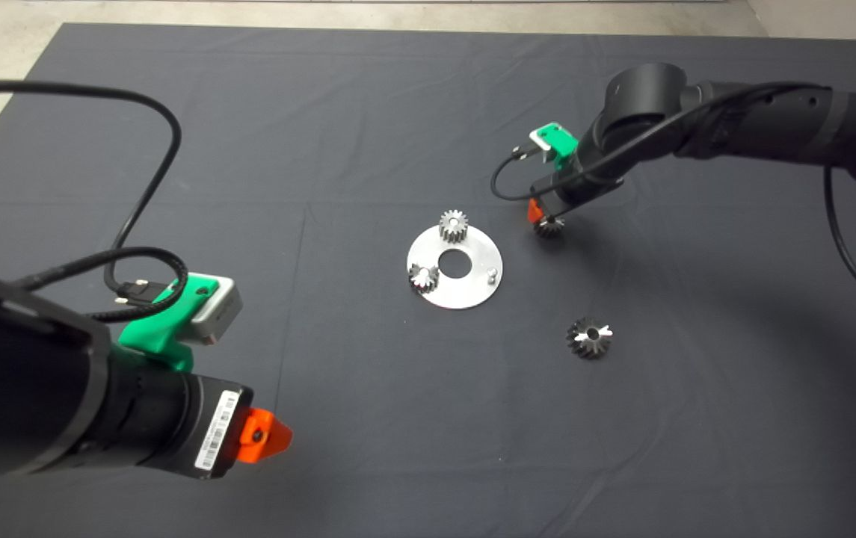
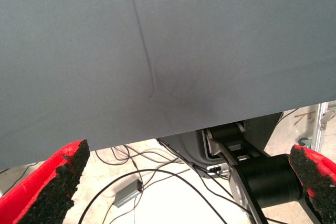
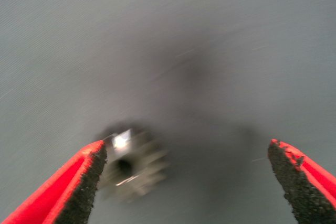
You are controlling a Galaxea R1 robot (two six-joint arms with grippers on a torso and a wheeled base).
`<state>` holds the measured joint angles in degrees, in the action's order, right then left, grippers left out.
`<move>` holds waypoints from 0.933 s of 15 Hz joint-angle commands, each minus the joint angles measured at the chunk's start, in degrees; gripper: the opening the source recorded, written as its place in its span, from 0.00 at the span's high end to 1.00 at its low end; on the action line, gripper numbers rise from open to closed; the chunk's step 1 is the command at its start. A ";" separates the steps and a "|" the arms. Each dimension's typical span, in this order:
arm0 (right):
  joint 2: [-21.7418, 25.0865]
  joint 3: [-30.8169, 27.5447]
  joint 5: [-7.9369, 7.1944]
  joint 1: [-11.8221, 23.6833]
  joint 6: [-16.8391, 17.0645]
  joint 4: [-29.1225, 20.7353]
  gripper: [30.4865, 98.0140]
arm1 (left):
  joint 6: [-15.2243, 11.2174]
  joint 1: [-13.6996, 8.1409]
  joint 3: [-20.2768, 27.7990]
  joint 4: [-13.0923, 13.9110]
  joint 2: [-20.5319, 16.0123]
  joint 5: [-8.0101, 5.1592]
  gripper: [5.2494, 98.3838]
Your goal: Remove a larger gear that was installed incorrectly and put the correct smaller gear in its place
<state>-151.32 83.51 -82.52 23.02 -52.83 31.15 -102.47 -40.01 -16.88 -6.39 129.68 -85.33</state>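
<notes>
Steel larger gear (image 1: 590, 337): lies on the mat (image 1: 323, 149), apart from the disc, on its near right side; bare mat all round it.
Smaller gear (image 1: 549, 226): on the mat just right of the disc's far edge, under the right gripper; in the right wrist view (image 3: 131, 169) it sits beside one finger (image 3: 84, 187), blurred, and contact cannot be told.
Right gripper (image 1: 543, 218): low over the smaller gear, fingers spread wide, not closed on it; the other finger (image 3: 294, 182) is well clear of the gear.
Disc (image 1: 465, 291): flat silver plate with a centre hole, mid-mat; a straight-toothed grey gear (image 1: 454, 225) stands at its far edge, a small bevel gear (image 1: 423, 277) at its left edge, a bare pin (image 1: 493, 273) at its right edge.
Left gripper (image 1: 267, 437): near left of the mat, well away from the disc, above the cloth; fingers (image 2: 58, 182) wide apart, holding nothing.
Open room: wide bare mat left of the disc and along the far side.
Edges: the left wrist view shows the mat's edge, with floor, cables and the robot base beyond.
</notes>
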 commanded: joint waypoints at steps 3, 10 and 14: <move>-0.96 2.16 0.07 1.95 -3.26 -7.17 0.23 | -0.18 -0.60 0.99 0.95 -0.08 -0.10 0.01; -0.77 3.13 3.59 1.95 -7.01 -13.31 0.23 | -0.10 -0.60 0.99 0.94 -0.08 -0.10 0.01; -0.87 3.38 4.98 1.68 -7.46 -13.31 0.23 | -0.09 -0.59 1.08 0.94 -0.08 -0.10 0.01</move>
<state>-152.09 86.66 -78.85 23.48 -59.95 19.61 -102.51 -40.00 -16.88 -6.39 129.66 -85.33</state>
